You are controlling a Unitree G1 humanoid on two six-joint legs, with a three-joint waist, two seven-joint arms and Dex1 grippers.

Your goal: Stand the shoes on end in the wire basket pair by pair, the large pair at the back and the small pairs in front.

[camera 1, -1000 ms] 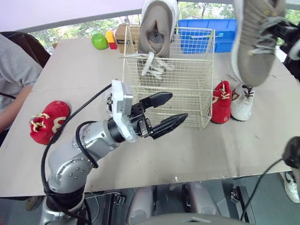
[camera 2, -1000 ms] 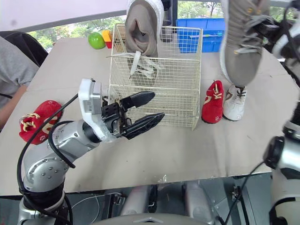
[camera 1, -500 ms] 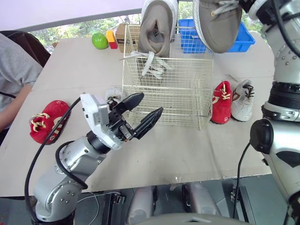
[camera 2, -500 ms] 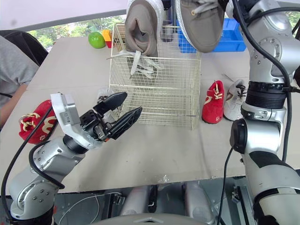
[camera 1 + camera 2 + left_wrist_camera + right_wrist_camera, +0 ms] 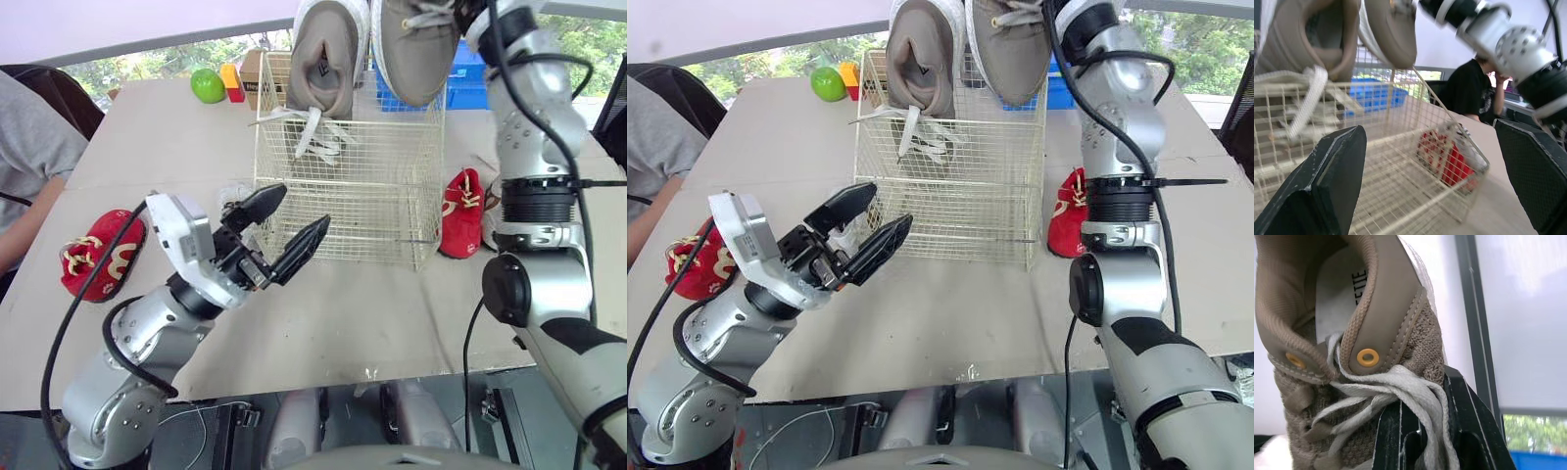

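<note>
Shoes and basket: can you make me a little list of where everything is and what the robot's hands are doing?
basket: wire, mid-table
standing shoe: tan, on end at the basket's back left, laces hanging out
held shoe: tan, over the basket's back right, beside the standing shoe
left red shoe: on the table, left of the basket
right red shoe: on the table, right of the basket
left gripper: open, empty, in front of the basket
right gripper: shut on held shoe
</note>
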